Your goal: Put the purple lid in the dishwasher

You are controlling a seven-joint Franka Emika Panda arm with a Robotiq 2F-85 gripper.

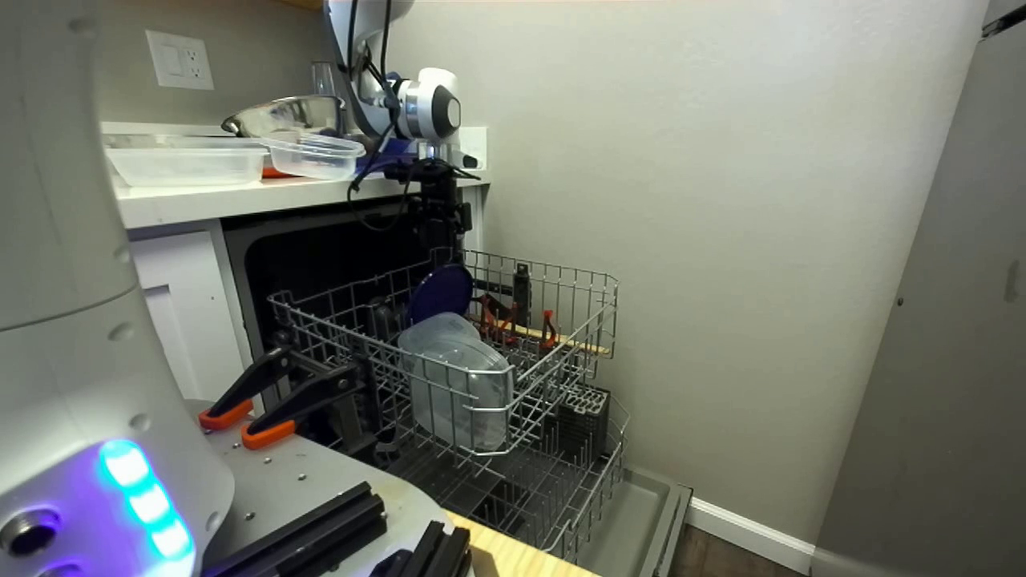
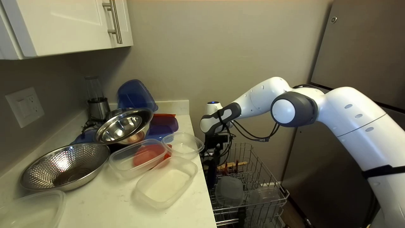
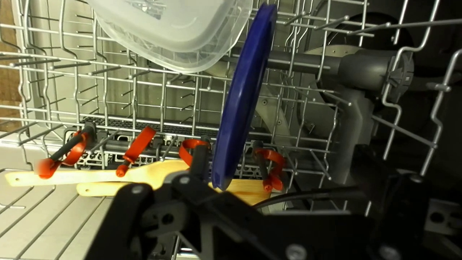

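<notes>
The purple lid (image 3: 243,94) stands on edge, slightly tilted, in the dishwasher's pulled-out upper rack. In an exterior view the lid (image 1: 442,290) shows its flat face behind clear containers. My gripper (image 3: 281,155) is open, its two fingers set wide apart around the lid's lower edge in the wrist view. The lid lies much closer to the left-hand finger; I cannot tell whether they touch. A broad gap separates it from the right-hand finger. The gripper points down into the dishwasher (image 1: 345,248). In an exterior view a dark shape below the wrist is too unclear to name.
Clear containers (image 3: 173,29) sit in the rack beside the lid. Wooden utensils (image 3: 144,175) and red curled clips (image 3: 140,144) lie near the fingers. The countertop (image 2: 104,202) edge runs close to the arm, with bowls (image 2: 126,125) and plastic boxes (image 2: 167,182) on it.
</notes>
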